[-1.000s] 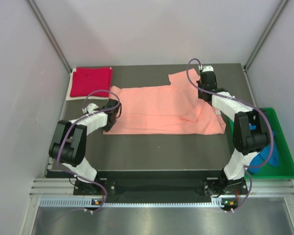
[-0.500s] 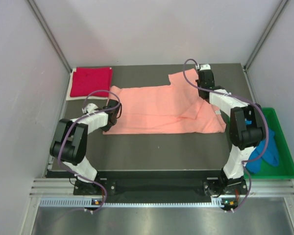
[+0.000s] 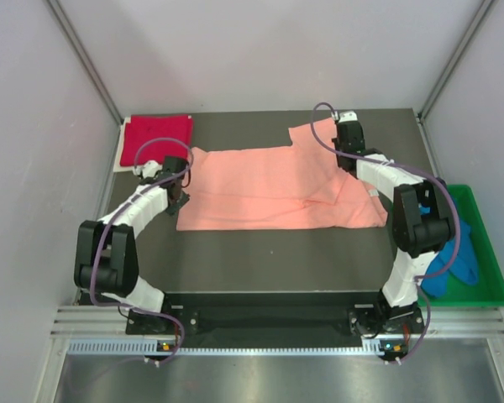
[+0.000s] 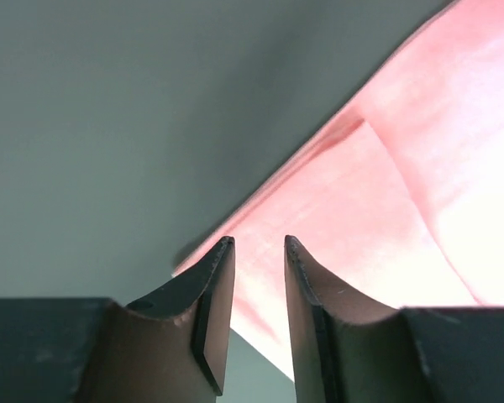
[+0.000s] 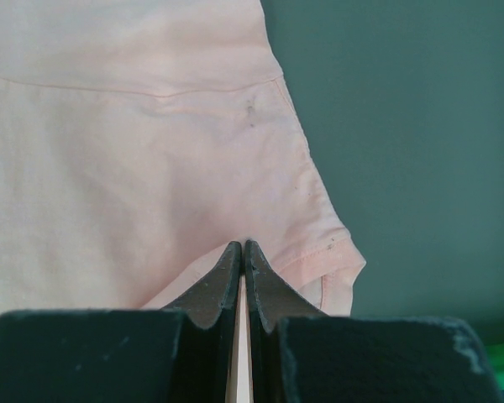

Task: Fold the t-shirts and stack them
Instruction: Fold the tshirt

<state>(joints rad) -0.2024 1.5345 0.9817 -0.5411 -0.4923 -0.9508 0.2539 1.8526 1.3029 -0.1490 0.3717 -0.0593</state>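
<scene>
Two arms are bolted at the near edge of the dark grey table (image 3: 260,260). A green tray (image 3: 491,290) sits off the table's right side, well nearer to me than the right fingers, and holds the bunched blue t-shirt (image 3: 454,269).

The salmon-pink t-shirt (image 3: 277,189) lies spread on the table between the two grippers. The left gripper (image 4: 256,243) has its fingers apart; a corner of the pink cloth lies just beyond the tips, with bare table to their left. The right gripper (image 5: 242,245) has its fingers pressed together over the pink sleeve. I cannot tell whether cloth is pinched. Bare table lies to their right.

The crimson-red t-shirt (image 3: 155,138) sits folded beyond the left fingers, at the far-left corner. Pale grey walls (image 3: 260,50) enclose the table.
</scene>
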